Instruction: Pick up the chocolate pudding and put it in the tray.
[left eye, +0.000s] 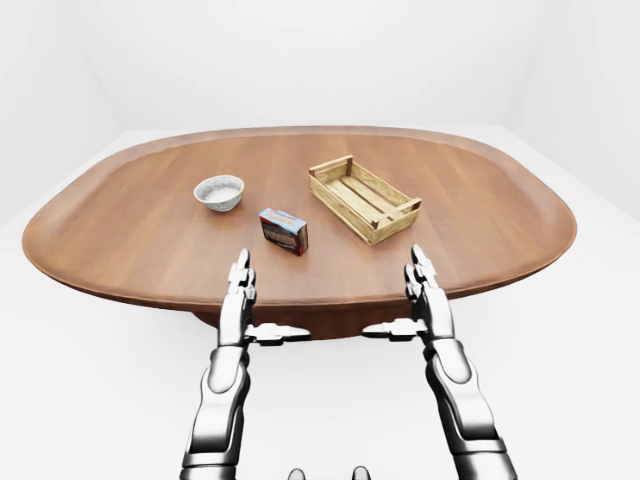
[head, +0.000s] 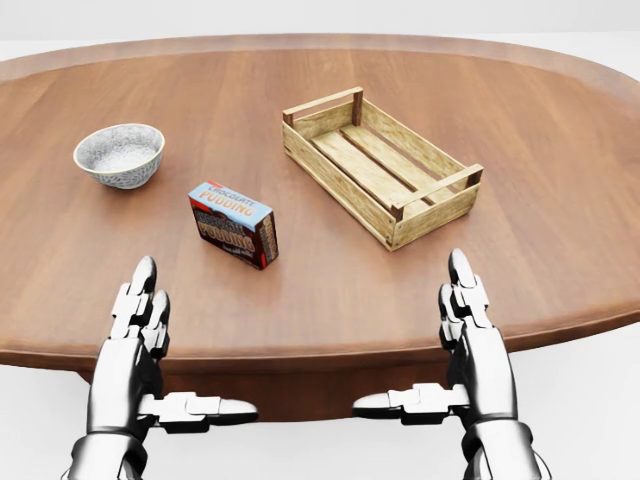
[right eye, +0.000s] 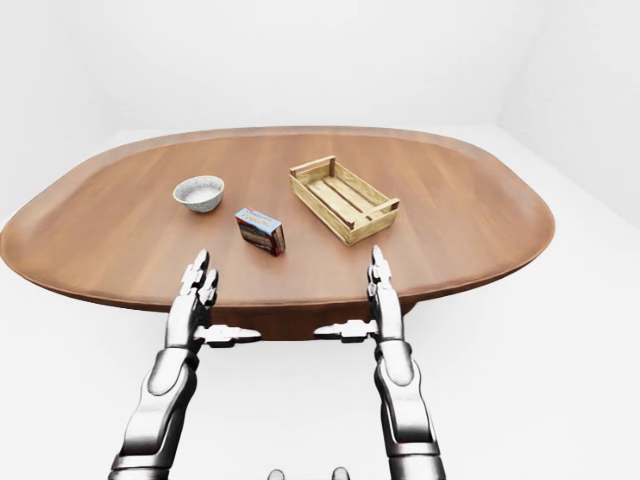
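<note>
The chocolate pudding (head: 234, 224) is a small box with a blue top and brown sides, standing on the wooden table (head: 330, 290) left of centre in the head view. To its right lies the tray (head: 378, 164), a slatted wooden crate set at an angle and holding nothing. My left hand (head: 160, 350) hovers open at the table's near edge, below and left of the box. My right hand (head: 440, 340) is open too, below the tray. Neither hand touches anything.
A grey speckled bowl (head: 119, 154) sits left of the pudding box. The oval table rests on a dark pedestal base (left eye: 300, 322), and white floor (left eye: 600, 340) lies all around it.
</note>
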